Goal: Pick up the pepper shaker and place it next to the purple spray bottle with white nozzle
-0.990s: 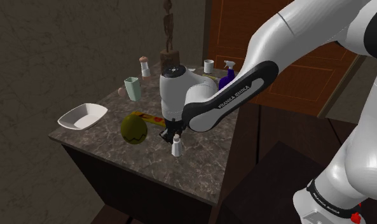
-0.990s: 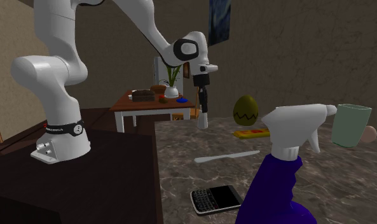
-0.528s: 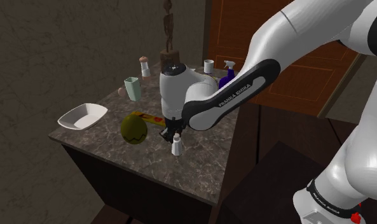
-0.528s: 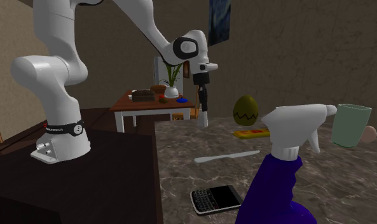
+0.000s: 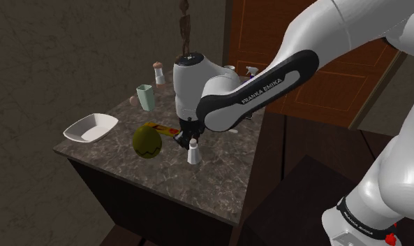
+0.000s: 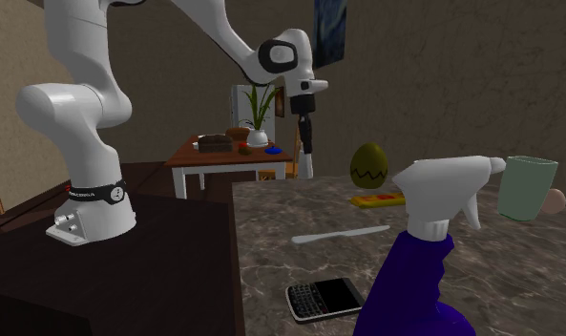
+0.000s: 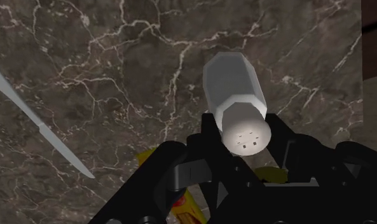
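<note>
The pepper shaker (image 7: 234,95) is a small white, faceted bottle with holes in its cap. My gripper (image 7: 244,137) is shut on its top and holds it upright, a little above the marble counter (image 5: 114,150). In the shoulder view the shaker (image 5: 193,152) hangs under the gripper (image 5: 190,140), just right of a green egg. The second exterior view has the shaker (image 6: 309,167) and gripper (image 6: 307,148) at the counter's far end. The purple spray bottle (image 6: 419,277) with its white nozzle stands close in the foreground. In the shoulder view, the spray bottle (image 5: 251,69) peeks out behind my arm.
On the counter lie a green patterned egg (image 5: 146,142), a yellow-red flat item (image 5: 160,128), a white bowl (image 5: 91,128), a pale green cup (image 5: 145,96) and a brown-topped shaker (image 5: 158,73). A knife (image 6: 340,235) and a black phone (image 6: 324,298) lie near the spray bottle.
The gripper has risen with the pepper shaker clasped in it, lifting the shaker off the counter. Nothing else has moved.
</note>
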Robot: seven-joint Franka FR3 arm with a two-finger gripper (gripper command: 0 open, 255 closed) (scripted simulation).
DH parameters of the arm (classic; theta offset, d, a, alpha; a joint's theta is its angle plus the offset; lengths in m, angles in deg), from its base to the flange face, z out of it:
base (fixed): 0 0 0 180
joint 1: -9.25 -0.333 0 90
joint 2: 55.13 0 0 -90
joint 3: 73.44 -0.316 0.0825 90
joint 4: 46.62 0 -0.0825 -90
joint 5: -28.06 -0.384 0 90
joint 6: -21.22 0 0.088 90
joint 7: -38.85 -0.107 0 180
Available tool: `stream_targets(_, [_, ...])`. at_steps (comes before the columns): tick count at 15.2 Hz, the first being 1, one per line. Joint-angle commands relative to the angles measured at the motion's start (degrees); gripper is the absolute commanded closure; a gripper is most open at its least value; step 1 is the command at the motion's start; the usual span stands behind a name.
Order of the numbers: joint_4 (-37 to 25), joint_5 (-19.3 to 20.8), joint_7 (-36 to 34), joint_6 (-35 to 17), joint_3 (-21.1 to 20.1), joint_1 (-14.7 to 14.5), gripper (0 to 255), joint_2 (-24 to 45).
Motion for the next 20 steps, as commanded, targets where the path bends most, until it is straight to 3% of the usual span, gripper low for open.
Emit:
stream_targets(1, [-0.5,-0.8,0.7,1.2,-0.2,0.2,255,-0.9])
stream_targets(20, [-8.6,-6.1,5.6,14.3,-0.8,0.6,255,-7.0])
